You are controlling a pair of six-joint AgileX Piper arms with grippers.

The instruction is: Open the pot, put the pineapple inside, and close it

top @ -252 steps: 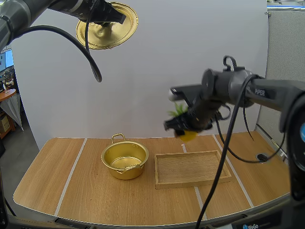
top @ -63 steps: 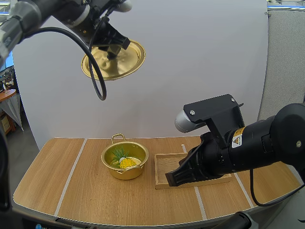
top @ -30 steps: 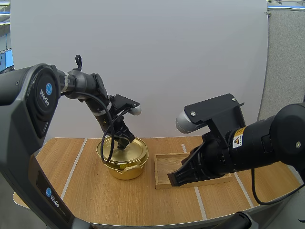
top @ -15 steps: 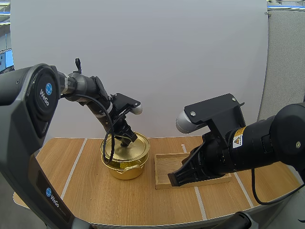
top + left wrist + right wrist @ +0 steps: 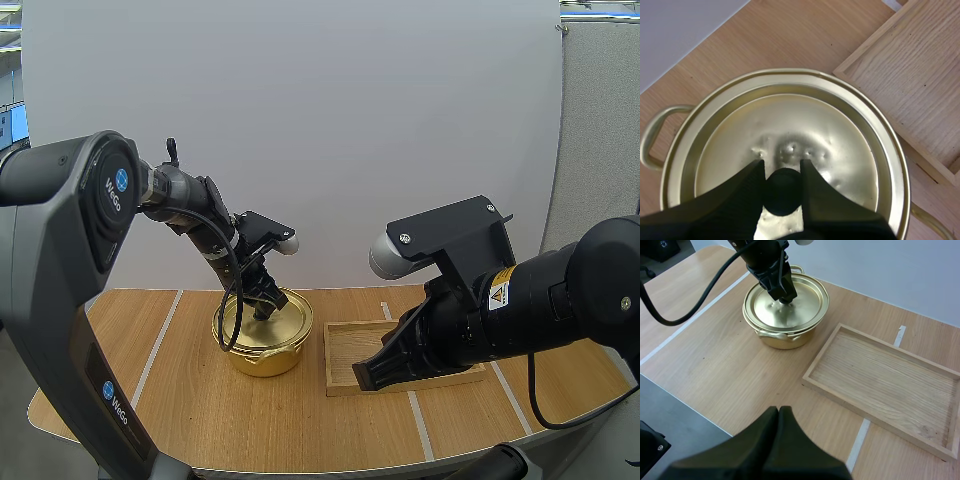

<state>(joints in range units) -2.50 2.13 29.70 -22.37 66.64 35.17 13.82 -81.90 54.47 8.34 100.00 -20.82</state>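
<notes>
- On the light wooden table [image 5: 180, 400], left of its middle, stands the round gold-coloured metal pot [image 5: 262, 357], upright, with a loop handle on either side.
- Over its mouth lies the round gold metal lid [image 5: 790, 125], dimpled near the centre; the left wrist view shows the pot's rim as a ring all around it.
- I cannot tell whether the lid is fully settled on the rim, and it hides the inside of the pot from me.
- At the lid's centre sits a small black knob [image 5: 782, 192].
- My left gripper [image 5: 781, 167] comes down on the lid from above, and its two black fingers stand a narrow way apart with the knob pinched between their tips.
- Just to the right of the pot, apart from it, lies the shallow rectangular wooden tray [image 5: 880, 382], flat on the table with bare grain inside its low walls.
- My right gripper [image 5: 779, 412] hangs in the air over the table's front edge, nearer to me than the tray and the pot, well apart from both.
- Its fingers lie pressed together as one dark wedge, with nothing between them.
- From the high view, my right arm's bulk covers part of the tray's near side.
</notes>
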